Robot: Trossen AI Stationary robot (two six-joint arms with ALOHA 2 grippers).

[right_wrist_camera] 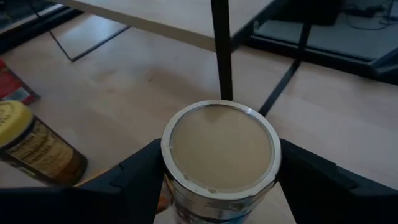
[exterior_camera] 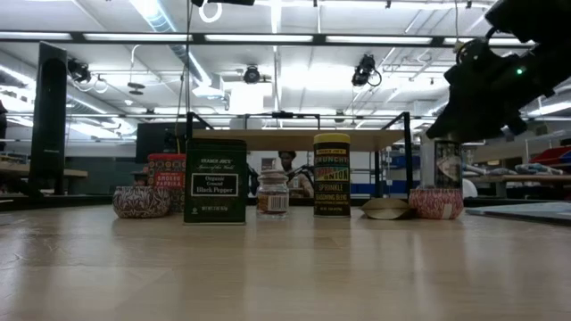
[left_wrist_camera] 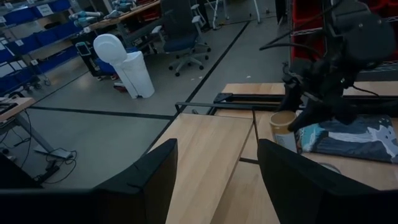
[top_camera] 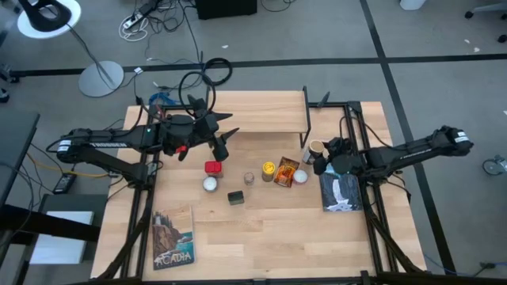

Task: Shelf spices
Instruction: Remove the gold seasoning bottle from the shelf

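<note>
Right wrist view shows the right pincer (right_wrist_camera: 217, 180) clamped around the tan cylindrical jar (right_wrist_camera: 219, 152), just beside a black leg of the shelf (top_camera: 257, 112). Over the bench (top_camera: 261, 237), the left pincer (top_camera: 225, 136) hovers wide apart and empty near the shelf's left end. The red tin (top_camera: 212, 167), dark tin (top_camera: 235, 197) and black yellow-lidded jar (top_camera: 268, 169) stand in front of it.

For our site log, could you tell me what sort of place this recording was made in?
Probably a robotics lab or workshop: an office chair and shelves of blue bins stand on a taped grey floor, and cables trail beside the table.
</note>
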